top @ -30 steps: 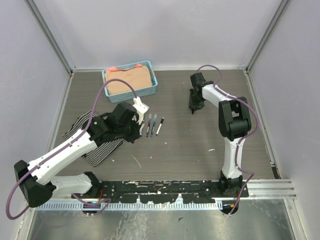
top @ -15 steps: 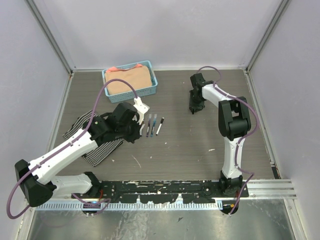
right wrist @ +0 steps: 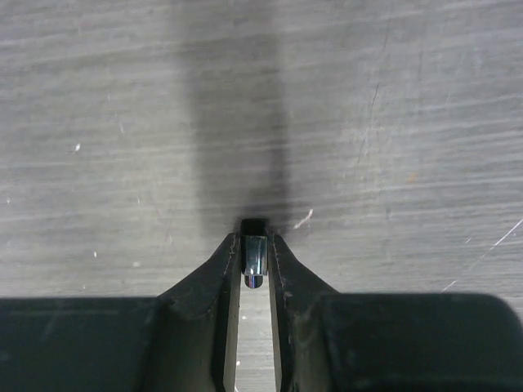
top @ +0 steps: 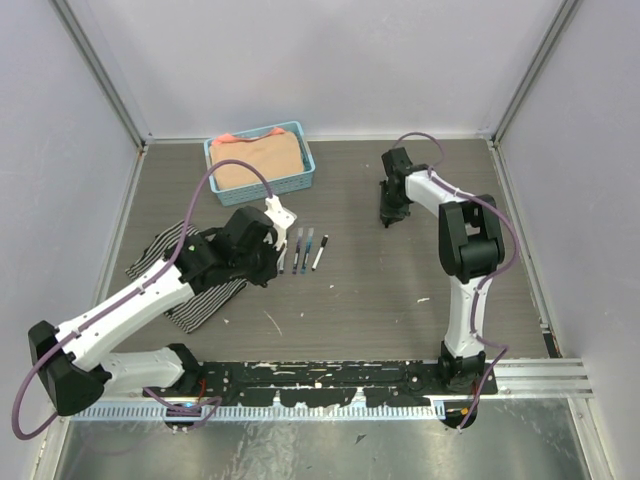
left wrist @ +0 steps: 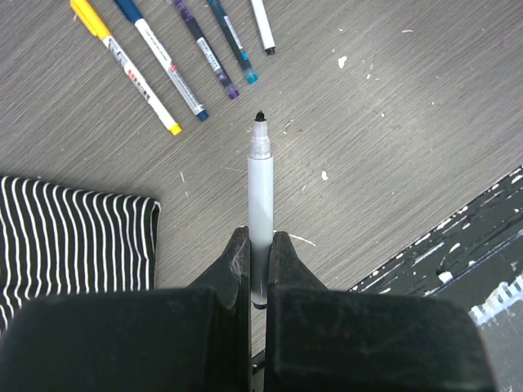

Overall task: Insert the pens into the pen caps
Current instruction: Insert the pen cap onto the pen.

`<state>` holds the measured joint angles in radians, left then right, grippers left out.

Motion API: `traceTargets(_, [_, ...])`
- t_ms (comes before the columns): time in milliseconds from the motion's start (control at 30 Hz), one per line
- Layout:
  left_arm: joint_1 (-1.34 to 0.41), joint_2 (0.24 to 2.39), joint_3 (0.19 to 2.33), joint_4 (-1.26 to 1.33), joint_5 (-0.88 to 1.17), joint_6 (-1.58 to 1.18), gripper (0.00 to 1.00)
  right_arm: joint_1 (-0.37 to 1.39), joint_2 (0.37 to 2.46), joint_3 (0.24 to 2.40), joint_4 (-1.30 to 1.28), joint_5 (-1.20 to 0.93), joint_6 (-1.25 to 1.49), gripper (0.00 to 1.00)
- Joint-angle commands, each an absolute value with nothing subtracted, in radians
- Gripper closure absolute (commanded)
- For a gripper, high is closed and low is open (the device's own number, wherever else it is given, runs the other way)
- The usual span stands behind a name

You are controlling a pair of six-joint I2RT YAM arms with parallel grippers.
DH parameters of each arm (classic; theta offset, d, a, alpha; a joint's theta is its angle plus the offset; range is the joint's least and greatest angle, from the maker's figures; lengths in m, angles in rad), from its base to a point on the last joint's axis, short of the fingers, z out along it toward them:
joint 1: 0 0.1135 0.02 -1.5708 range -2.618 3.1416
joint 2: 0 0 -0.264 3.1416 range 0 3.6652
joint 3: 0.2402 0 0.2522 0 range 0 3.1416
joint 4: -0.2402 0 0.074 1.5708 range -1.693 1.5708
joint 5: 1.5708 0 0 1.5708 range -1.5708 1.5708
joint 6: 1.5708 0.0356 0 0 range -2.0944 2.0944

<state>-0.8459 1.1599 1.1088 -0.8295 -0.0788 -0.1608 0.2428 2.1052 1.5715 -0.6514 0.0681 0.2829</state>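
Nearest the bases, we find the left claw (left wrist: 260, 245) closed tight on an uncapped pen (left wrist: 261, 188). It grips the rear of the barrel, and the black tip points forward, clear of the table (left wrist: 392, 122). A striped cloth (left wrist: 73, 237) lies just beside it on the left. Beyond the tip lies a row of pens (left wrist: 196, 57) with yellow, blue, purple, teal and black ends. They look capped, though their far ends are cut off in the wrist view.

Farther out, well apart on the right side, the right claw (right wrist: 254, 241) hangs low over the table. Its fingers are drawn nearly together around a small dark cap (right wrist: 254, 257), which we judge to be held. The blue basket (top: 308, 165) stands at the far left and plays no part.

The step in hand, in our judgement, is securing the pen and its cap, one in each claw, before mating. The next move calls for lifting the cap, bringing both claws toward the middle and lining the cap's open end up with the tip. We cannot tell which way that end faces.

Against the earlier view, the right claw has narrowed onto the cap and its wrist has shifted slightly. The left arm and the row are unchanged.
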Motion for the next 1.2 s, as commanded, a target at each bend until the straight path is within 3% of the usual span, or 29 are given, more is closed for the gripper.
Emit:
traceTargets(0, [-0.837,1.119,1.092,-0.776,-0.124,-0.172,1.0,0.246,1.915,1.446,-0.492,0.022,0.289,0.99])
traceTargets(233, [-0.838,1.107,1.114,-0.727,-0.076,-0.18,1.0,0.248,1.551,1.185,-0.253,-0.184,0.366,1.0])
traceTargets(467, [-0.838,1.053,1.099,-0.587,-0.014,-0.226,1.0,0.27,1.201,0.969,-0.109,-0.251,0.476,1.0])
traceTargets(833, [-0.912,1.032,1.067,-0.376,-0.011,-0.321,1.0,0.558,0.82,0.763,0.104,-0.03,0.706,1.0])
traceTargets(1167, [-1.049,0.994,0.984,-0.15,-0.03,-0.364,1.0,0.73,0.69,0.59,0.478,0.113,0.855,1.0])
